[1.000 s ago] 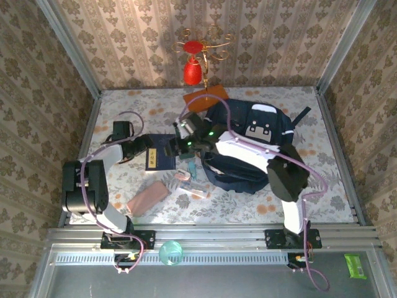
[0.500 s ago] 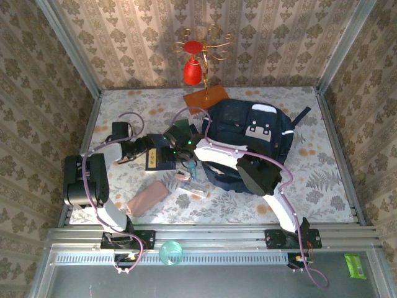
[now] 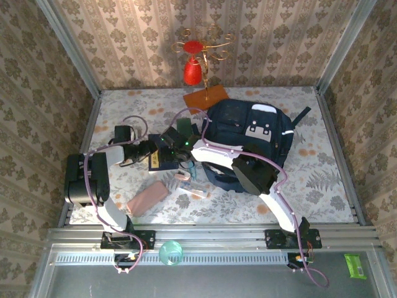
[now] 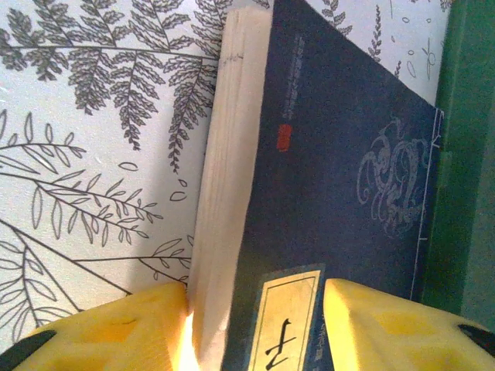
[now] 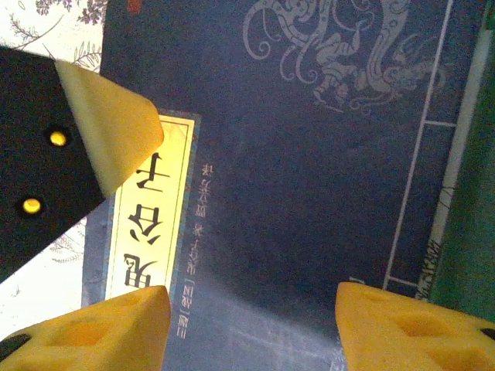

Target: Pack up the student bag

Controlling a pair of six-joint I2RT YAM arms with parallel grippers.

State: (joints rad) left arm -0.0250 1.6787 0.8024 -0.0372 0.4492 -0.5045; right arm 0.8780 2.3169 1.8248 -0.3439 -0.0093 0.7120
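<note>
Straddling the label end of a book (image 4: 332, 193), the left tool (image 4: 255, 328) has one yellow pad (image 4: 116, 328) touching the cream page block and the other over the cover; cannot tell if it is clamped. Right tool (image 5: 251, 328) sits above the book, jaws apart, only flat cover beneath the gap.

Book: flat rectangle, matte dark navy cover, pale dragon-like line drawing, yellow label strip with black characters, small red stamp. Green strip (image 5: 472, 193) lies just beside the book's bound edge.

Backpack (image 3: 248, 133) lies just right of the book: big, rounded, navy fabric, white-grey patches, black straps. Pink pouch (image 3: 147, 197), soft-looking, near the book on the arm-base side.

Counter (image 3: 322, 180): cloth with fern and flower print. Walls (image 3: 279, 43): beige damask paper, metal corner posts. Red ornament (image 3: 192, 71) with gold wire curls hangs behind the book.
</note>
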